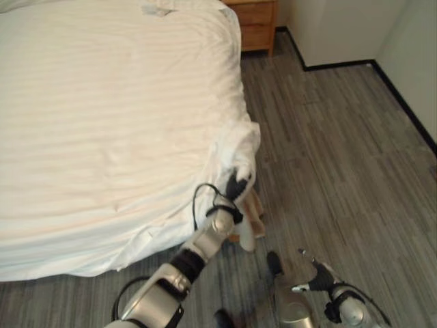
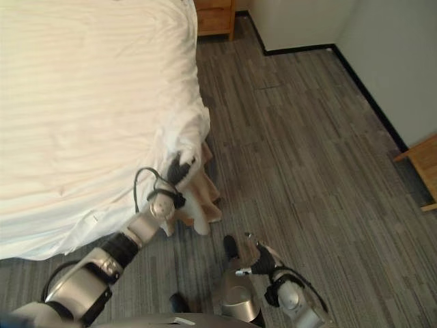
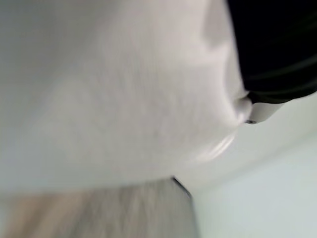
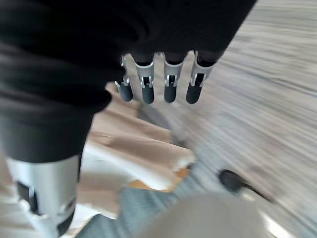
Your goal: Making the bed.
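- At the bed's near right corner: left hand (image 1: 236, 186) is buried in the bunched corner of the white duvet (image 1: 102, 123). Fingers are hidden in the cloth in the eye views, and the left wrist view gives just white fabric close up, so I can't tell whether it grips or merely presses.
- Right hand (image 4: 158, 84) hangs low over the grey plank floor (image 1: 328, 137), well apart from the bed. Fingers look straight and relaxed, holding nothing.
- Duvet lies mostly flat across the mattress, faint stripes running straight. Corner is the messy bit: a crumpled lobe droops over the edge, with a loose beige cloth showing beneath it.
- Step in hand, as I read it: dress that corner so the duvet hangs square.
- To do it well: get a firm pinch on the corner fabric first; a flat push will only shove wrinkles onto the top surface.
- Pull outward and down along the corner diagonal, not straight sideways, or the stripes will skew.
- Bring the right hand in to hold the adjacent edge taut; one-handed tugging will likely drag the whole cover.
- Risk: overpulling exposes the far side near the wooden nightstand (image 1: 256, 24).
- Near edge hem also looks rumpled; smooth it after.
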Robot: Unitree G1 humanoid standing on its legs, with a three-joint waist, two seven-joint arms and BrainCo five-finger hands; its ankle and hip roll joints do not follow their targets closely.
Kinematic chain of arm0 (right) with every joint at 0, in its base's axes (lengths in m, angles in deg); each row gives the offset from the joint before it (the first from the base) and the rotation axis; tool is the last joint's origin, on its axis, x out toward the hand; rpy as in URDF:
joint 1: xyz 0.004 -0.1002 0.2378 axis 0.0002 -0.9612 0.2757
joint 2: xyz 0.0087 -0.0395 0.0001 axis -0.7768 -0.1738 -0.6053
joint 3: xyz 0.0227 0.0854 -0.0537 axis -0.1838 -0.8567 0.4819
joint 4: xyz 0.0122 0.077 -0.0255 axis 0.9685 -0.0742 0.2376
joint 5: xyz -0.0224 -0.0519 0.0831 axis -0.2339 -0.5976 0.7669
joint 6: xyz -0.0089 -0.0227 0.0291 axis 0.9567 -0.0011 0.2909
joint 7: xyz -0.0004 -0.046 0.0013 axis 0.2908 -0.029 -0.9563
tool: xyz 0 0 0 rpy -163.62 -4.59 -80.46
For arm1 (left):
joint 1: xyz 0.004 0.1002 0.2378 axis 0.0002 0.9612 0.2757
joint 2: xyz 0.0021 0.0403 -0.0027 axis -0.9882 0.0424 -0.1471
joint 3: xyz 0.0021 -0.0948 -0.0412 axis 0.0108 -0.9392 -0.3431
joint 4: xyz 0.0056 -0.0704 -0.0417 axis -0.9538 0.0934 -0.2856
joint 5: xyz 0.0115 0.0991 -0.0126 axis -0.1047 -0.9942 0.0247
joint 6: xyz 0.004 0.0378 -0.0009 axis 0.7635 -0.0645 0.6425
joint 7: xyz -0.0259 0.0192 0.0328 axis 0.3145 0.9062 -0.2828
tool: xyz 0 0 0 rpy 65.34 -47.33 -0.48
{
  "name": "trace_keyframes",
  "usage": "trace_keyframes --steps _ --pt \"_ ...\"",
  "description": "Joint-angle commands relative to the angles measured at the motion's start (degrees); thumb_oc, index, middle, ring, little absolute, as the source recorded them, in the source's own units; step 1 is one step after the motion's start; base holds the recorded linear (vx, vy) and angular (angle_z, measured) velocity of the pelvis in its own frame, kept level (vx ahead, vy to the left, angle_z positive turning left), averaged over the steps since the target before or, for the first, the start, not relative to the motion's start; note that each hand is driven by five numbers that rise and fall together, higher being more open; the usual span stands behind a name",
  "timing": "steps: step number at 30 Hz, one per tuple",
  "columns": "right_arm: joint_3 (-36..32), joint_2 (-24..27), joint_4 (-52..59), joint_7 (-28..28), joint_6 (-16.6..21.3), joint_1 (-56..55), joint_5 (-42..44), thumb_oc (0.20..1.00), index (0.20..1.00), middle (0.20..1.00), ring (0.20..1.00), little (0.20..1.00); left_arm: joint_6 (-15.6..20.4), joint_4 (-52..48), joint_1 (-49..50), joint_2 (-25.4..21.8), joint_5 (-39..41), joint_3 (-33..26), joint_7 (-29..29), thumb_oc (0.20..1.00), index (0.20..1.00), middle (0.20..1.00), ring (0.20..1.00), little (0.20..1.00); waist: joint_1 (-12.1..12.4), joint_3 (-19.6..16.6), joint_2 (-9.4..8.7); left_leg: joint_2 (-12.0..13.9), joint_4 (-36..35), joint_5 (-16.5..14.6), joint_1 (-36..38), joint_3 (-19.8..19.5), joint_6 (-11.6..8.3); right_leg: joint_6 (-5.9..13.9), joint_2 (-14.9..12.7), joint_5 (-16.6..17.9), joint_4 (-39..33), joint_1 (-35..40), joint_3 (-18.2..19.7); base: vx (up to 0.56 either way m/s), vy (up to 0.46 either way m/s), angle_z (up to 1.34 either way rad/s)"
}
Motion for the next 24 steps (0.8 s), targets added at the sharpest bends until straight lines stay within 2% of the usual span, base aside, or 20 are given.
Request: trace_keyframes --steps 1,2,3,4,5,7,8,9,10,12,14,16,17,18,19,20,21,22,23,24 --pt "-0.3 1.1 -3.8 -4.4 -0.6 5.4 -1.1 1.000 1.000 1.000 1.000 1.000 8.5 -1.7 -3.3 8.1 6.2 6.8 7.0 0.200 0.200 0.200 0.200 0.200 -3.0 -0.1 1.76 0.6 0.4 0.7 1.7 -0.6 2.20 3.17 3.6 -3.5 8.9 -3.7 -1.5 -0.14 0.051 -0.21" --pt "-0.4 0.6 -5.8 -5.2 -1.5 5.4 -1.8 1.000 1.000 1.000 1.000 1.000 8.7 -0.6 -1.2 8.9 9.0 8.7 8.7 0.200 0.200 0.200 0.200 0.200 -3.2 0.1 1.50 0.7 0.4 0.6 2.0 -0.3 2.35 3.21 3.7 -3.7 10.0 -4.1 -1.7 -0.13 0.026 -0.55" --pt "-0.9 -0.5 -9.0 -6.5 -2.7 5.3 -2.0 1.000 1.000 1.000 1.000 1.000 8.8 -0.2 0.4 9.3 11.8 10.5 10.8 0.473 0.473 0.473 0.473 0.473 -3.2 0.5 1.34 0.9 0.4 0.6 2.3 0.0 2.53 3.13 3.2 -3.8 11.4 -4.4 -2.6 -0.13 0.005 -0.58" --pt "-1.5 -0.9 -10.9 -7.3 -3.5 5.3 -2.4 1.000 1.000 1.000 1.000 1.000 8.7 -0.3 1.5 8.7 13.1 11.3 12.6 1.000 1.000 1.000 1.000 1.000 -3.1 0.6 1.52 1.3 0.4 0.5 2.3 0.4 2.69 2.66 2.3 -4.4 12.0 -4.4 -3.5 -0.13 -0.014 -0.50" --pt "-2.7 -1.7 -14.5 -8.6 -4.6 5.4 -2.1 1.000 1.000 1.000 1.000 1.000 8.5 0.6 2.9 8.7 14.2 13.1 14.7 1.000 1.000 1.000 1.000 1.000 -3.0 0.7 1.87 1.8 0.4 0.7 2.2 0.9 2.77 1.93 1.2 -5.0 12.2 -3.9 -4.5 -0.11 -0.027 -0.20" --pt "-5.1 -2.1 -19.6 -10.8 -6.1 5.5 -2.3 1.000 1.000 1.000 1.000 1.000 8.5 0.2 4.7 7.6 15.3 15.7 18.7 1.000 1.000 1.000 1.000 1.000 -3.0 0.4 2.15 2.1 0.4 0.6 2.0 0.3 2.96 1.71 0.2 -4.6 12.6 -3.0 -2.7 -0.08 -0.042 -0.21" --pt "-9.8 0.1 -18.6 -15.2 -7.3 4.6 -3.5 1.000 1.000 1.000 1.000 1.000 7.9 -2.7 9.6 3.6 20.2 13.0 21.6 1.000 1.000 1.000 1.000 1.000 -1.8 -0.5 2.20 1.7 0.4 0.4 1.9 -0.2 3.04 2.18 -1.1 -4.1 10.2 -0.3 -0.2 -0.05 -0.042 0.04" --pt "-9.8 0.0 -18.5 -15.2 -7.3 4.4 -3.5 1.000 1.000 1.000 1.000 1.000 7.7 -3.0 9.8 3.4 20.3 13.1 21.6 1.000 1.000 1.000 1.000 1.000 -1.8 -0.6 2.14 1.7 0.4 0.3 1.9 -0.1 3.06 2.22 -1.1 -4.1 10.0 -0.2 -0.2 -0.01 -0.058 0.08" --pt "-10.0 -1.0 -19.2 -15.2 -8.1 4.2 -2.0 1.000 1.000 1.000 1.000 1.000 8.2 -3.7 11.2 2.9 23.9 13.7 22.8 1.000 1.000 1.000 1.000 1.000 -1.1 -1.1 2.04 1.5 0.4 0.5 1.8 -0.6 3.04 2.37 -1.4 -4.2 8.6 0.8 0.3 0.04 -0.049 -0.06" --pt "-12.4 0.7 -15.0 -16.1 -10.2 2.9 -3.6 1.000 1.000 1.000 1.000 1.000 4.2 -4.3 16.1 2.9 44.5 9.8 27.5 1.000 1.000 1.000 1.000 1.000 0.0 -2.4 1.45 1.1 0.4 0.8 2.3 -0.3 2.78 3.32 -2.7 -2.6 6.0 2.2 0.3 0.06 -0.082 -0.04" --pt "-13.9 2.4 -12.3 -16.7 -11.0 3.9 -6.1 1.000 1.000 1.000 1.000 1.000 2.7 -6.1 18.8 1.1 55.3 6.3 30.2 1.000 1.000 1.000 1.000 1.000 0.6 -3.0 1.22 1.6 0.4 1.2 2.6 0.4 2.38 4.07 -2.8 -0.6 4.7 2.1 1.1 0.02 -0.110 -0.24" --pt "-15.3 3.8 -7.6 -16.6 -12.0 4.7 -8.7 1.000 1.000 1.000 1.000 1.000 2.8 -11.1 22.5 -2.8 60.2 4.0 31.1 1.000 1.000 1.000 1.000 1.000 1.1 -3.6 1.13 2.1 0.4 1.3 2.4 0.0 2.13 3.81 -2.5 -0.9 3.2 2.8 1.4 0.05 -0.100 -0.39" --pt "-16.6 5.1 -0.5 -16.7 -11.9 6.6 -10.5 1.000 1.000 1.000 1.000 1.000 2.2 -14.5 26.7 -5.6 65.7 -0.3 32.6 1.000 1.000 1.000 1.000 1.000 2.4 -3.9 1.09 2.3 0.4 1.4 2.6 -0.4 2.07 3.59 -2.8 -1.2 2.2 3.7 0.6 0.09 -0.090 -0.12" --pt "-16.8 5.4 4.0 -15.9 -11.4 7.7 -10.9 0.746 0.746 0.746 0.746 0.746 1.9 -16.1 29.3 -6.8 67.9 -4.1 33.2 1.000 1.000 1.000 1.000 1.000 3.4 -4.2 1.04 2.3 0.4 1.5 2.7 -0.8 1.99 3.57 -2.9 -1.3 1.4 4.4 0.0 0.07 -0.063 -0.04" --pt "-16.8 5.4 4.0 -15.9 -11.4 7.7 -10.9 0.304 0.304 0.304 0.304 0.304 1.9 -16.1 29.3 -6.8 67.9 -4.1 33.2 1.000 1.000 1.000 1.000 1.000 3.4 -4.2 1.03 2.3 0.4 1.5 2.7 -0.8 1.99 3.57 -2.9 -1.3 1.3 4.4 0.0 0.11 -0.066 0.05" --pt "-16.2 7.1 12.7 -12.3 -13.4 16.1 -10.8 0.200 0.200 0.200 0.200 0.200 2.0 -17.9 33.2 -8.2 70.4 -9.8 32.0 1.000 1.000 1.000 1.000 1.000 6.1 -5.2 0.96 2.7 0.4 1.9 2.5 -1.6 1.63 3.30 -2.8 -2.3 0.6 5.4 -1.4 0.08 -0.047 0.08" --pt "-16.1 7.1 12.8 -12.1 -13.6 16.3 -10.8 0.200 0.200 0.200 0.200 0.200 2.0 -18.0 33.1 -8.2 70.4 -10.0 32.0 1.000 1.000 1.000 1.000 1.000 5.9 -5.1 0.95 2.7 0.4 1.9 2.6 -1.7 1.62 3.30 -2.8 -2.3 0.7 5.4 -1.5 0.10 -0.082 0.10" --pt "-14.4 4.2 19.8 -10.4 -13.0 15.7 -9.4 0.200 0.200 0.200 0.200 0.200 2.7 -17.8 33.2 -6.8 71.4 -13.6 28.9 1.000 1.000 1.000 1.000 1.000 6.8 -5.1 0.68 2.8 0.4 2.1 2.4 -2.2 1.55 2.89 -2.6 -2.9 0.6 6.0 -2.1 0.03 -0.078 0.28" --pt "-15.4 2.8 25.9 -8.3 -5.9 10.6 -3.8 0.200 0.200 0.200 0.200 0.200 4.0 -14.9 36.9 -3.9 70.2 -22.3 26.7 1.000 1.000 1.000 1.000 1.000 8.2 -4.8 0.85 3.1 0.4 2.6 1.9 -3.3 1.50 2.20 -2.4 -3.9 0.4 6.6 -3.3 0.06 -0.092 0.36" --pt "-11.4 1.9 18.9 -8.1 -4.2 13.4 -3.9 0.200 0.200 0.200 0.200 0.200 4.8 -14.0 37.1 -3.8 70.1 -22.1 26.2 1.000 1.000 1.000 1.000 1.000 9.2 -4.7 1.20 3.2 0.4 2.7 1.6 -3.9 1.44 1.95 -2.5 -4.2 0.2 7.1 -4.2 0.05 -0.079 0.55"
